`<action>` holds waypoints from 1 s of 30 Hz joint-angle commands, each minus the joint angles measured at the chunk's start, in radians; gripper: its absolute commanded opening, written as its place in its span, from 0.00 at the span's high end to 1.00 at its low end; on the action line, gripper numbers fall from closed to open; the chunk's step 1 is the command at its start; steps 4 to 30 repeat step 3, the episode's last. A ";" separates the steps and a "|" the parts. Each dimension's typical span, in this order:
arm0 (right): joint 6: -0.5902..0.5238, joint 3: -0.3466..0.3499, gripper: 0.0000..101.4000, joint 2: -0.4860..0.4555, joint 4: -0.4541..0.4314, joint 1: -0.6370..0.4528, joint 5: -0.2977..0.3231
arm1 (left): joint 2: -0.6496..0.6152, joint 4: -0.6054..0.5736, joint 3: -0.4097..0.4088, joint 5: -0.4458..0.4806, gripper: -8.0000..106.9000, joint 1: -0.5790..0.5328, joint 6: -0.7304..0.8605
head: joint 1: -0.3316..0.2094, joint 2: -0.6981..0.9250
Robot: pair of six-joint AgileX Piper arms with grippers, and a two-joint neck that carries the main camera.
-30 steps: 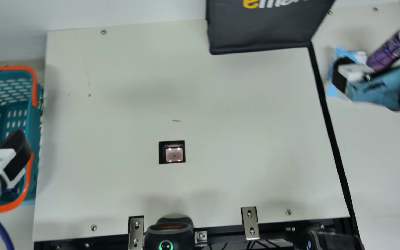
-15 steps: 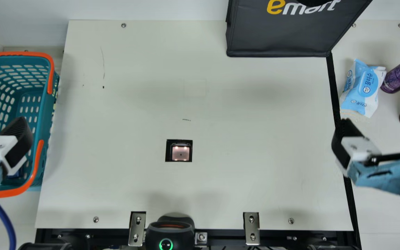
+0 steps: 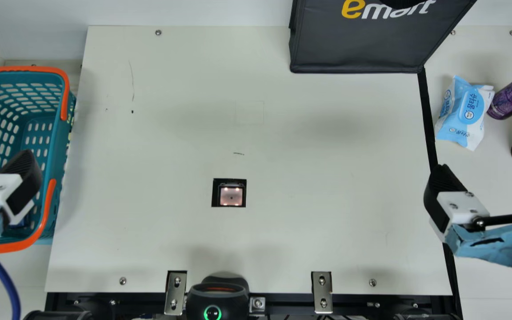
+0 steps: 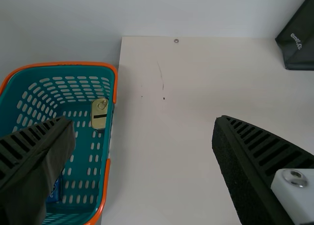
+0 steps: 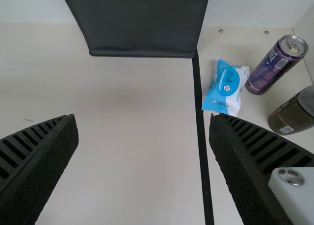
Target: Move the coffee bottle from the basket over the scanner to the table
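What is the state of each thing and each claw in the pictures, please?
Left claw, open
Right claw, open
Scanner window, lit
Green ring light, on
Basket, upright, orange handles folded down
Gold-topped can, inside the basket
Dark bottle, standing upright
Purple can, standing upright
Wipes pack, lying down
Black bag, standing

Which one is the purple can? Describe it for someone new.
Find the big black bag at the table's far side, then go right, past the black strip. The purple can stands beside the blue-and-white soft packet, with a dark brown container nearer the robot. It's the slim one with a purple body and silver top.
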 commanded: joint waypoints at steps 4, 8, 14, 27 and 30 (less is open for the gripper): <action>0.000 0.000 0.06 0.000 0.000 0.000 0.000 | 0.000 0.000 0.000 0.000 0.15 0.000 0.000 | -0.030 0.003; 0.000 0.000 0.06 0.000 0.000 0.000 0.000 | 0.000 0.000 0.000 0.000 0.15 0.000 0.000 | -0.030 0.003; 0.000 0.000 0.06 0.000 0.000 0.000 0.000 | 0.000 0.000 0.000 0.000 0.15 0.000 0.000 | -0.030 0.003; 0.000 0.000 0.06 0.000 0.000 0.000 0.000 | 0.000 0.000 0.000 0.000 0.15 0.000 0.000 | -0.030 0.003; 0.000 0.000 0.06 0.000 0.000 0.000 0.000 | 0.000 0.000 0.000 0.000 0.15 0.000 0.000 | -0.030 0.003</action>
